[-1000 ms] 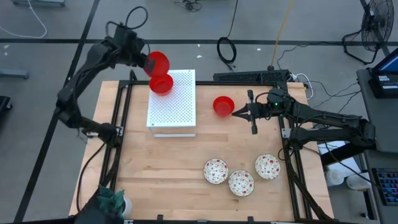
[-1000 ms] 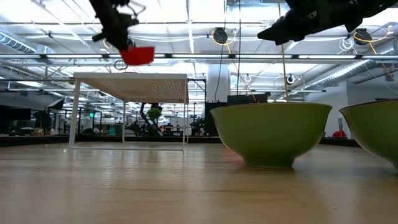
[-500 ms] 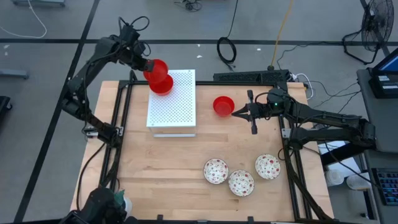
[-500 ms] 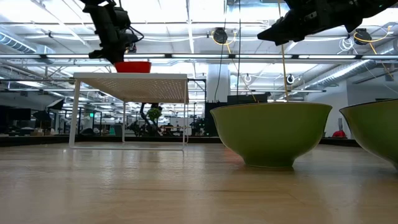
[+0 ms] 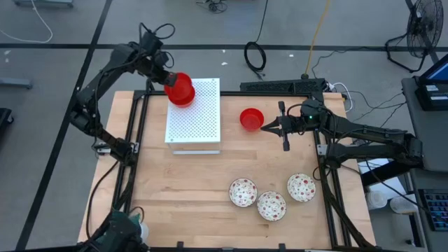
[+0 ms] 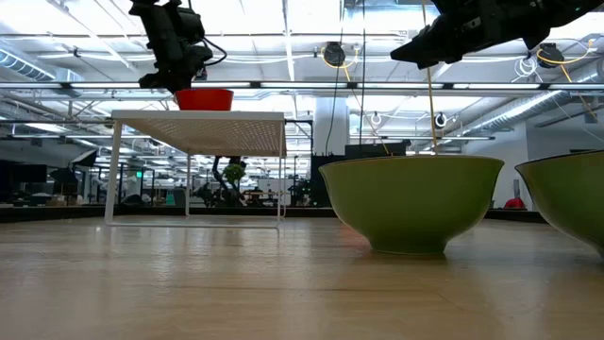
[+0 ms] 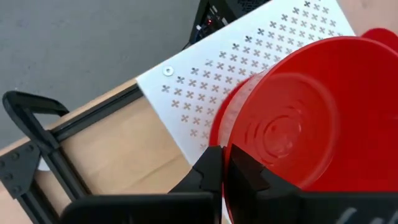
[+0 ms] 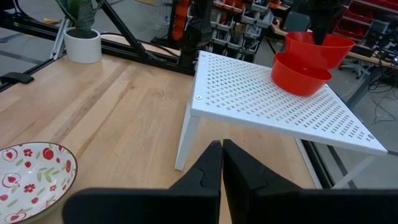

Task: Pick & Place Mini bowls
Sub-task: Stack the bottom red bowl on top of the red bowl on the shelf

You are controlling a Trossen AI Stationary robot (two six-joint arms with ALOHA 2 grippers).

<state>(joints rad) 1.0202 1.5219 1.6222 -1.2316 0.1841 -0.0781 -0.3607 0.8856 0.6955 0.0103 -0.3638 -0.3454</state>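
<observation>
Upper left of the high view: the left gripper [image 5: 166, 78] is clamped on a red bowl's [image 5: 179, 85] rim, nesting it into another red bowl [image 8: 301, 78] on the white board [image 5: 196, 120]. The right gripper [image 5: 267, 127], fingers closed on nothing, sits beside a third red bowl [image 5: 250, 118] right of the board.

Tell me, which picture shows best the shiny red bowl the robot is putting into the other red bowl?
The right wrist view: the held glossy red bowl sits tilted inside the lower red bowl on the white perforated board. The left wrist view shows only its inside, the high view merges both, and the low view shows a sliver.

Grey floor [image 5: 56, 140], black cables [image 5: 255, 56], standing fan [image 5: 420, 31], ceiling strip lights [image 6: 283, 19], potted plant [image 8: 81, 31]
</observation>
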